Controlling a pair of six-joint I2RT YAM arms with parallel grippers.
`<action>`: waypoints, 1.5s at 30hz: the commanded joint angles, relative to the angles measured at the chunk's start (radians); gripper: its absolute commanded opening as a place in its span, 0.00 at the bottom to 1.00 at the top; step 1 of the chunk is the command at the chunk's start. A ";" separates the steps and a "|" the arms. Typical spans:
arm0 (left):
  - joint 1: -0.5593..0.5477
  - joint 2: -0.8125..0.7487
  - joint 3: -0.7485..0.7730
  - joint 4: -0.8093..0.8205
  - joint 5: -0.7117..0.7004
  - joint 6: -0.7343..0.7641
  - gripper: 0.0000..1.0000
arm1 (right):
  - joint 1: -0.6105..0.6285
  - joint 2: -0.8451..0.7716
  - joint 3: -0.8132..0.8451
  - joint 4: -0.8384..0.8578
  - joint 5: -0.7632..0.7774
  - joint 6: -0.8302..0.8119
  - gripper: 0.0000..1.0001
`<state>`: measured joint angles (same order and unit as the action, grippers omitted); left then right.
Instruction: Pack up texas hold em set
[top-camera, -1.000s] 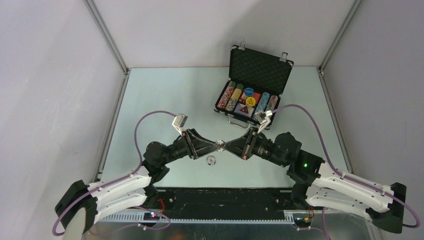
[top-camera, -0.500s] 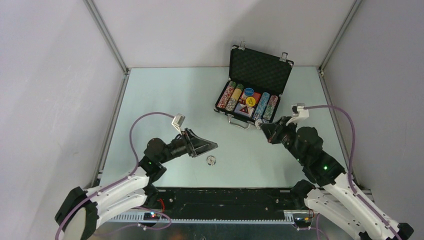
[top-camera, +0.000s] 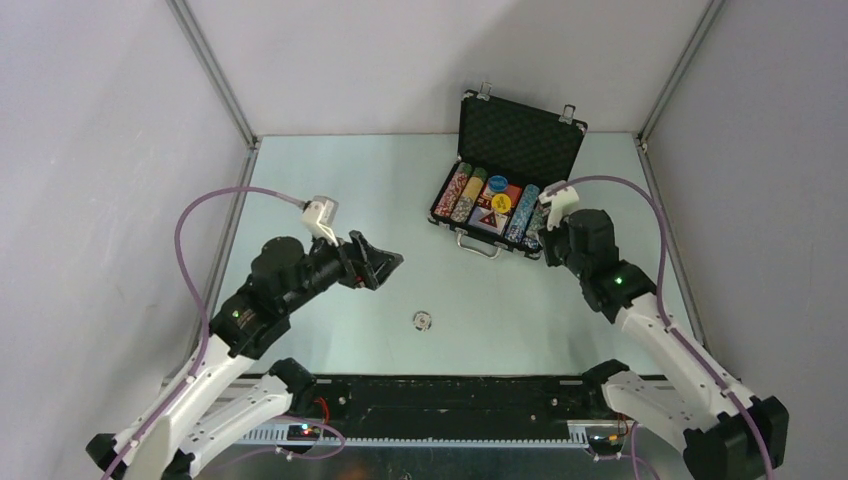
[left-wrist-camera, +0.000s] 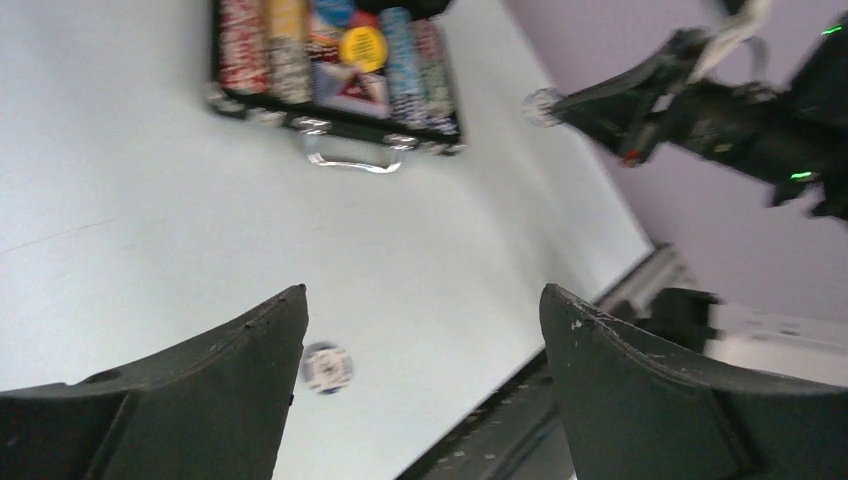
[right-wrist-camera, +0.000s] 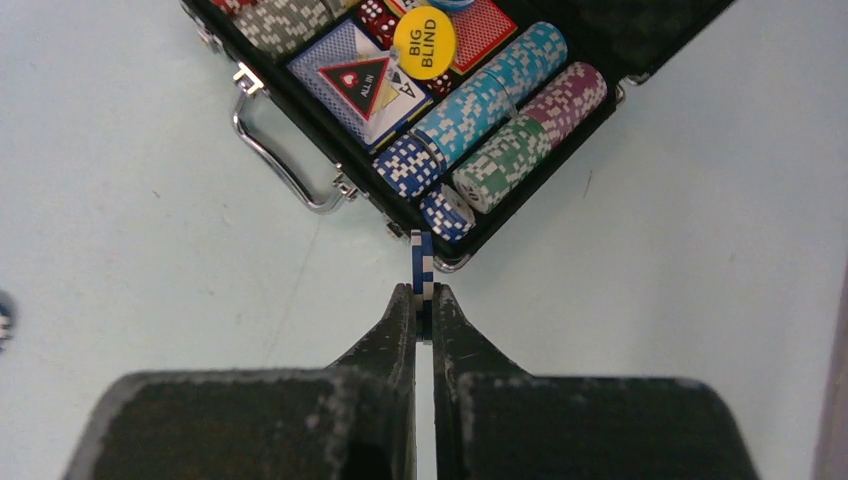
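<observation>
The black briefcase (top-camera: 520, 135) stands open at the back right, its tray holding rows of poker chips (right-wrist-camera: 480, 95), a yellow disc (right-wrist-camera: 424, 43), a card deck with a dark triangular piece (right-wrist-camera: 362, 78) and red dice (right-wrist-camera: 378, 15). My right gripper (right-wrist-camera: 423, 290) is shut on a blue and white chip (right-wrist-camera: 423, 260), held edge-on just in front of the case's near right corner (top-camera: 545, 240). My left gripper (top-camera: 390, 262) is open and empty, raised over the table left of centre. A loose chip (top-camera: 422, 321) lies flat on the table, and it also shows in the left wrist view (left-wrist-camera: 327, 367).
The case's silver handle (right-wrist-camera: 280, 165) sticks out toward me. Metal frame posts (top-camera: 215, 80) and grey walls enclose the table. The black base rail (top-camera: 450, 395) runs along the near edge. The right arm (left-wrist-camera: 700, 100) shows in the left wrist view.
The two grippers met at the table's centre a second ago. The right gripper has since swung to the case with the chip. The left arm has pulled back left.
</observation>
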<state>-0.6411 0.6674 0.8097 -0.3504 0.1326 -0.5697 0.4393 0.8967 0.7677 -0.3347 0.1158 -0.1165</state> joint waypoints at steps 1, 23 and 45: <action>0.012 0.019 0.031 -0.220 -0.195 0.212 0.90 | -0.064 0.097 0.066 0.104 -0.147 -0.248 0.00; 0.053 0.002 -0.008 -0.221 -0.224 0.274 0.90 | -0.250 0.487 0.245 -0.006 -0.638 -0.600 0.00; 0.054 -0.008 -0.012 -0.221 -0.223 0.275 0.90 | -0.226 0.626 0.284 -0.074 -0.517 -0.634 0.00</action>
<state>-0.5930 0.6666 0.8043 -0.5877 -0.0837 -0.3206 0.2142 1.5158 1.0069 -0.4072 -0.4294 -0.7349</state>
